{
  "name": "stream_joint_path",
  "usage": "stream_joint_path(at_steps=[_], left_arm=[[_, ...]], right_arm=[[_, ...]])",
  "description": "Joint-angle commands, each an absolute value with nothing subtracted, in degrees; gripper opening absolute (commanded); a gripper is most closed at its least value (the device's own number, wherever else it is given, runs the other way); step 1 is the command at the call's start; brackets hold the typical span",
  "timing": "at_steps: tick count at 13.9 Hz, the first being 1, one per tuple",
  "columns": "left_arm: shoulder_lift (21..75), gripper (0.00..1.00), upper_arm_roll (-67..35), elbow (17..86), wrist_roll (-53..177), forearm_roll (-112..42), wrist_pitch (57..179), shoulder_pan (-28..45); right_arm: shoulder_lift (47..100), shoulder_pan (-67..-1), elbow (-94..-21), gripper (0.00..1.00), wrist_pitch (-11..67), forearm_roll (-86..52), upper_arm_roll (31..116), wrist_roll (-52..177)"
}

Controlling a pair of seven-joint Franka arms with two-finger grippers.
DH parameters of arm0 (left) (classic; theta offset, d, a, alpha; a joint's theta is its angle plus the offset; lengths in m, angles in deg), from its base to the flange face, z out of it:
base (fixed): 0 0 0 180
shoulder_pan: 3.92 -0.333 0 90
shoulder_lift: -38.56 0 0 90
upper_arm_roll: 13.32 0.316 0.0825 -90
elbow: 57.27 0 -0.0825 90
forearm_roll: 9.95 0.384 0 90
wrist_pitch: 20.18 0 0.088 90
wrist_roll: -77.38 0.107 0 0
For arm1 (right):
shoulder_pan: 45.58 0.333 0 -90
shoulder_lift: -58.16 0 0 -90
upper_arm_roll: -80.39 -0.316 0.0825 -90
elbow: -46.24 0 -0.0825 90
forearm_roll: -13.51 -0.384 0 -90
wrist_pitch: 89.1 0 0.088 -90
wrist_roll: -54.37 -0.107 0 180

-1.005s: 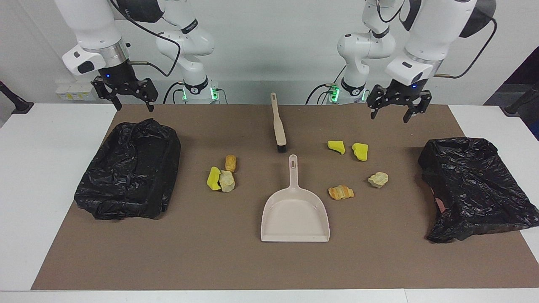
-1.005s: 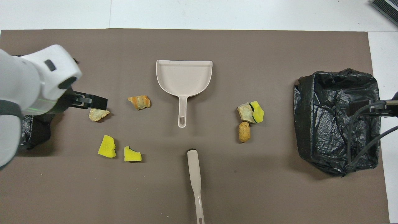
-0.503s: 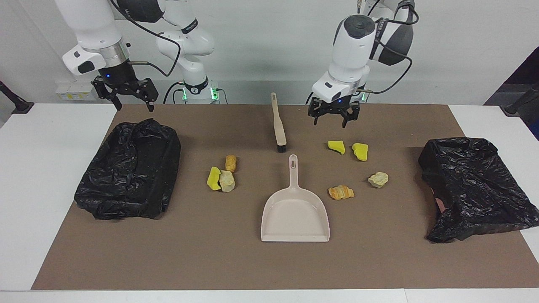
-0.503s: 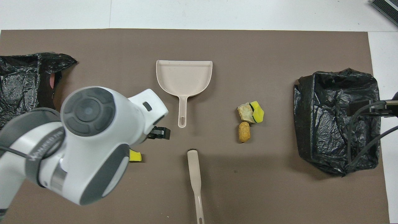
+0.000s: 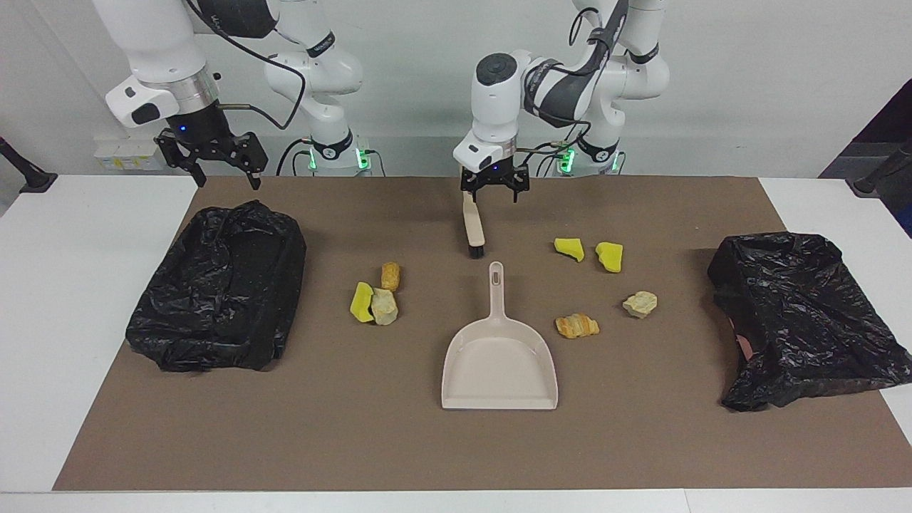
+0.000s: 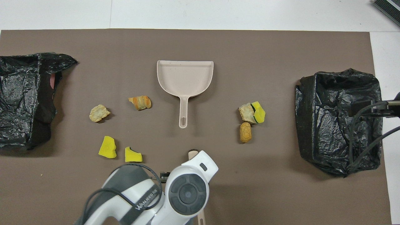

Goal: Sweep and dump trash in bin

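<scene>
Two black bag-lined bins sat on the brown mat, one at the right arm's end of the counter [image 5: 819,192] ( [image 5: 217,285]), one at the left arm's end ( [image 5: 798,317]). Nothing could be made out in either. The beige dustpan [image 5: 499,367] lay mid-mat with its pan bare, handle pointing toward the robots.

Trash: seven lumps, all on the mat, in two groups either side of the dustpan. Toward the right arm's end, a yellow sponge chunk [image 5: 361,302] touched a pale stone-like bit [image 5: 385,307], with a bread-like piece [image 5: 390,276] just beside. Toward the left arm's end, two yellow chunks ( [image 5: 569,249], [image 5: 610,256]) lay near each other; farther from the robots lay a beige bit [image 5: 640,304] and an orange-brown piece [image 5: 576,325].

The left tool [image 5: 494,193] hung over the handle of the brush [image 5: 472,231], fingers spread wide, gripping nothing. The right tool [image 5: 224,165] waited over the mat's edge near its bin, fingers apart, empty.
</scene>
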State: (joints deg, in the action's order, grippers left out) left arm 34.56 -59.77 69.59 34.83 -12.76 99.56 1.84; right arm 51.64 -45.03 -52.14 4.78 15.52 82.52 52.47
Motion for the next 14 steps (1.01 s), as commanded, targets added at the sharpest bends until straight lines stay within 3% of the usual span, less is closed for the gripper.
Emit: stream_joint_path(at_steps=[1,8,10,12,14], left_arm=[[31.6,1.0,-64.6,76.8,33.1,-18.4,106.4,1.7],[32.1,0.79,-69.8,79.4,31.0,-24.9,108.8,1.4],[32.1,0.58,-69.8,79.5,31.3,-25.1,108.5,1.4],[32.1,0.24,-69.7,79.4,32.1,-25.1,108.1,1.1],[32.4,0.0,-69.4,79.0,32.6,-25.1,107.4,0.9]], right_arm=[[51.7,-45.3,-51.8,1.0,4.1,14.5,82.5,53.4],[51.6,-45.3,-51.8,1.0,4.1,14.5,82.5,53.4],[51.6,-45.3,-51.8,1.0,4.1,14.5,82.5,53.4],[51.6,-45.3,-51.8,1.0,4.1,14.5,82.5,53.4],[51.6,-45.3,-51.8,1.0,4.1,14.5,82.5,53.4]])
